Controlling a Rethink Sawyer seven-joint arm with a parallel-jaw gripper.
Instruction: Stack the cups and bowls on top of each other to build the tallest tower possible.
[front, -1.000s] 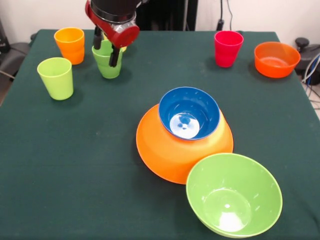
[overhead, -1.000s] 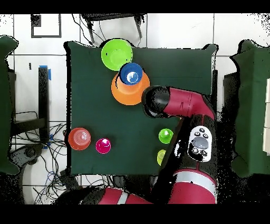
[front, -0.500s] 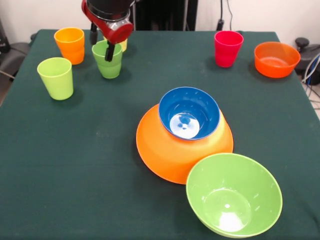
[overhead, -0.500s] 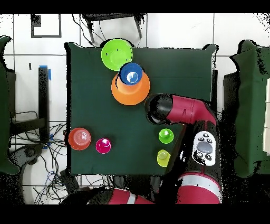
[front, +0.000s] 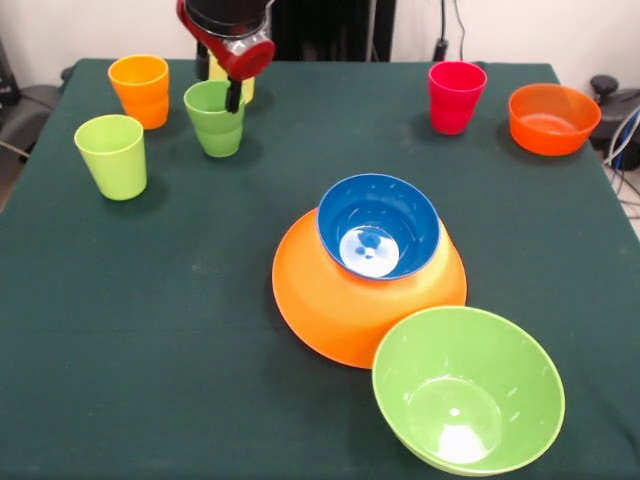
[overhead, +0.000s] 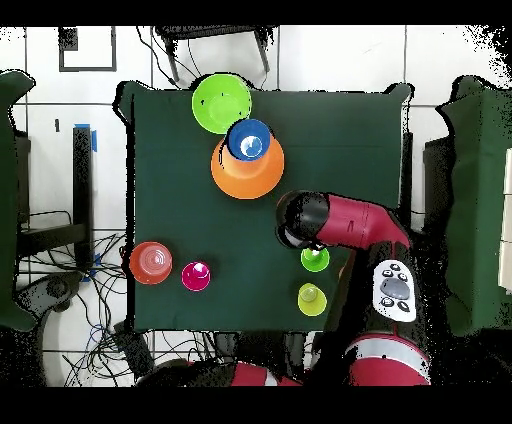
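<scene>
Sitting on the upturned orange bowl (front: 350, 300), the blue bowl (front: 378, 226) makes a two-piece tower near the middle of the green worktop (front: 150, 330). Touching the orange bowl's near side is the light green bowl (front: 467, 390), open side up. Far from the orange bowl, toward the robot, stands the green cup (front: 214, 118); the hand (front: 218, 85) hangs just above its rim, one dark finger (front: 233, 97) dipping at the rim, and I cannot tell how wide it is spread. A yellow cup (front: 243, 90) peeks out behind the hand. Beside the green cup stand the orange cup (front: 140, 90) and lime cup (front: 111, 155). At the opposite far corner stand the red cup (front: 456, 96) and red-orange bowl (front: 553, 118).
</scene>
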